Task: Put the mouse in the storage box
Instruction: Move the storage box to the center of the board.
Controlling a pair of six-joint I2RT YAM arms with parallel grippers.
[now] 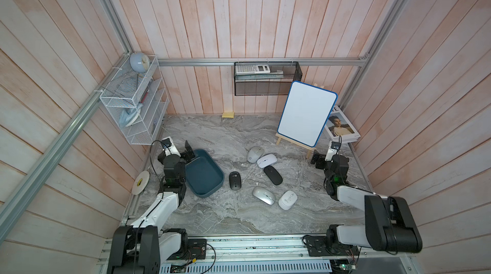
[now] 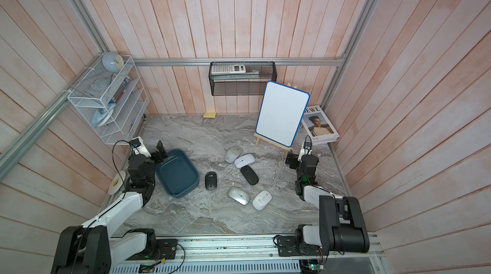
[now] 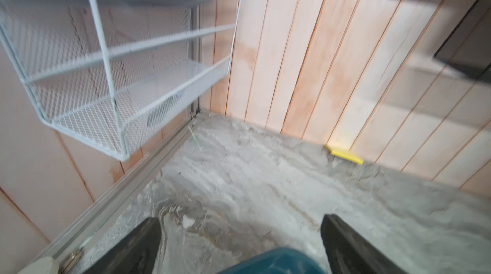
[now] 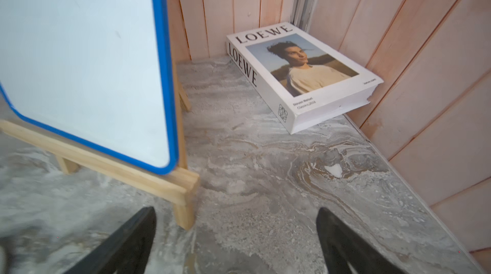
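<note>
You have nothing done so far: the storage box sits empty, and six mice lie on the table, the nearest black mouse just beside the box. Your left gripper and right gripper both stand spread, holding nothing.

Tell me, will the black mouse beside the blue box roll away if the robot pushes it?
Probably not: the black mouse lies flat on the table, so it should slide, not roll. Its domed top looks smooth, so a grip might slip. It looks small beside the storage box, likely light.
</note>
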